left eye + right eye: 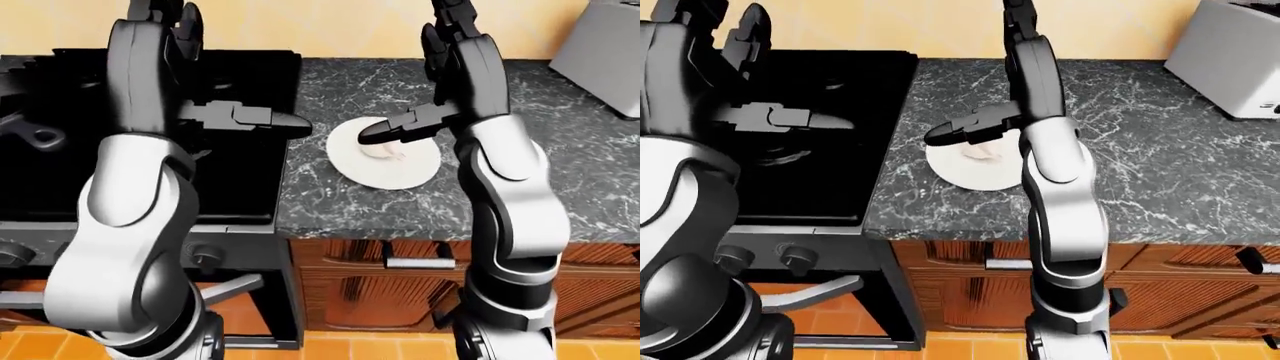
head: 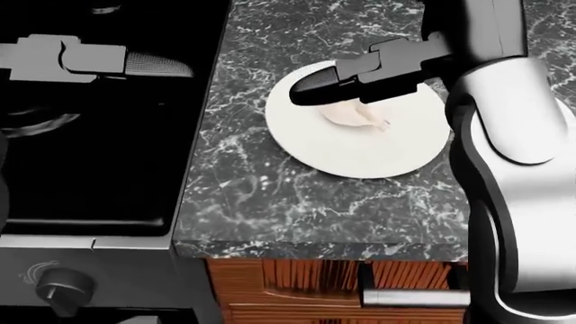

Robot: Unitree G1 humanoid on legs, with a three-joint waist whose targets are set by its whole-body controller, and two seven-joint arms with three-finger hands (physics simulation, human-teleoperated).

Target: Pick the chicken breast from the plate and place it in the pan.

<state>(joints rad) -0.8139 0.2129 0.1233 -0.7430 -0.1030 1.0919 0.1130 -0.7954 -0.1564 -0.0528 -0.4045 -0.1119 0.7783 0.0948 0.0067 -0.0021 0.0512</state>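
Note:
A pale chicken breast (image 2: 358, 115) lies on the round white plate (image 2: 360, 158), which sits on the dark marble counter. My right hand (image 2: 310, 88) hovers just over the breast's upper left end with fingers stretched out to the left, open and holding nothing. My left hand (image 2: 175, 67) is open too, held above the black stove (image 2: 99, 175) left of the plate. At the left edge of the left-eye view a dark pan handle (image 1: 38, 136) shows on the stove; the rest of the pan is hidden behind my left arm.
The marble counter (image 2: 270, 196) ends at a wooden drawer with a metal handle (image 2: 414, 295). A stove knob (image 2: 61, 289) sits at the head view's bottom left. A grey toaster (image 1: 1230, 56) stands at the counter's far right.

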